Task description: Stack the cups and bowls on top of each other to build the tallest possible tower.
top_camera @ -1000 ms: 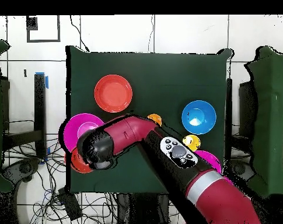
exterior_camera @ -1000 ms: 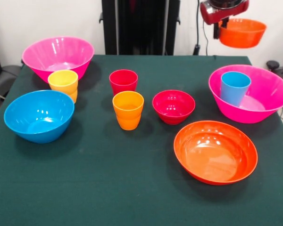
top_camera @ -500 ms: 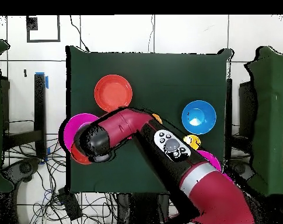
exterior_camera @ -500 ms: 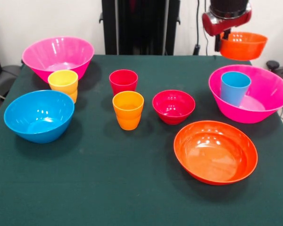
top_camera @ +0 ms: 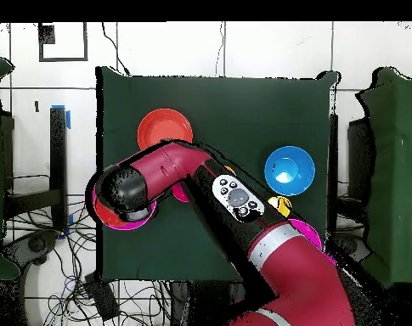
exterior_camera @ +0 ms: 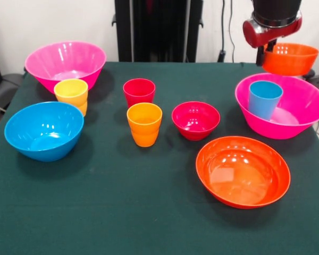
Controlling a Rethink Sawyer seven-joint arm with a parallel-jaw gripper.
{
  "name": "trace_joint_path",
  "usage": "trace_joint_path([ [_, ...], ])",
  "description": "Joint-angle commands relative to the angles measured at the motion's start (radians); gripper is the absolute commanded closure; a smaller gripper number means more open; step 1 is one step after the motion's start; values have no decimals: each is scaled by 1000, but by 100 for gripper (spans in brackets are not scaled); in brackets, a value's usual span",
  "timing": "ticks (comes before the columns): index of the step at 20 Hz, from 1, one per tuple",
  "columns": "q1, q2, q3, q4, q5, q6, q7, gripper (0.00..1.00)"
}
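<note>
My arm, red and black, descends at the table's far corner; my pincer (exterior_camera: pixel 269 53) is clamped on the rim of the small orange bowl (exterior_camera: pixel 290 58), glossy plastic, held level in the air just above the large pink bowl (exterior_camera: pixel 297 114), rounded and smooth, with the blue cup (exterior_camera: pixel 265 99) upright inside

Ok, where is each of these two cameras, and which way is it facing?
Front view: across the table from the robot, facing its pedestal; only the tool shows, holding the small orange bowl over the pink bowl.
Overhead view: above, looking straight down, robot base at the bottom; most of the arm shows.
Both views show the blue bowl.
</note>
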Motion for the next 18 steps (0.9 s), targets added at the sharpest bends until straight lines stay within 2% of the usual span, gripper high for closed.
trace_joint_path([
  [1, -22, 58, -1, -95, -91, 151, -364, 100],
  [10, -29, 69, 6, -120, -103, 186, -367, 100],
  [14, 31, 81, 0, -212, -76, 237, -314, 100],
  [18, 27, 95, 1, -244, -76, 248, -327, 100],
])
